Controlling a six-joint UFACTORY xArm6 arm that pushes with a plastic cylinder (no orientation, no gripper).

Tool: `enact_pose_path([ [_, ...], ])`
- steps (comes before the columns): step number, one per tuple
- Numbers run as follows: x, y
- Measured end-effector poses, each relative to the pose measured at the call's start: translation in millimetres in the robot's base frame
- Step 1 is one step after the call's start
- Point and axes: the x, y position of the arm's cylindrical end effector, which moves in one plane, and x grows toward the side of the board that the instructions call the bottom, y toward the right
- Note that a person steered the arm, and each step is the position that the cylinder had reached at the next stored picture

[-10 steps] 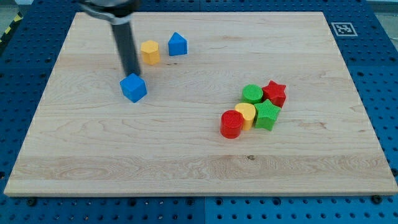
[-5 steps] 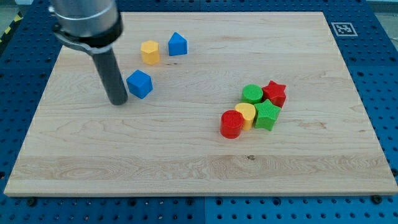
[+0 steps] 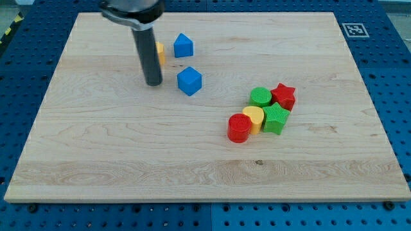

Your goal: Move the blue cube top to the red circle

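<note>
The blue cube (image 3: 189, 81) lies on the wooden board, left of the middle. The red circle (image 3: 239, 128) lies to its lower right, at the lower left end of a cluster. My tip (image 3: 154, 83) stands just left of the blue cube, a small gap apart. The rod rises to the view's top and hides most of a yellow block (image 3: 159, 51).
A blue house-shaped block (image 3: 183, 45) lies above the cube. Beside the red circle sit a yellow block (image 3: 253, 118), a green circle (image 3: 261, 97), a green block (image 3: 277, 119) and a red star (image 3: 283, 96). A marker tag (image 3: 354, 29) is at the board's top right corner.
The blue cube has slid right, towards the cluster. My tip swung from above the cube to its left, then followed it right.
</note>
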Motion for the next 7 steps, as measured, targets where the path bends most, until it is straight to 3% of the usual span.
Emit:
enact_pose_path([
  [1, -27.4, 10.4],
  [3, 47.3, 81.5],
  [4, 30.0, 68.7],
  [5, 28.5, 17.5],
  [6, 54.2, 43.0],
  [7, 52.6, 85.8],
])
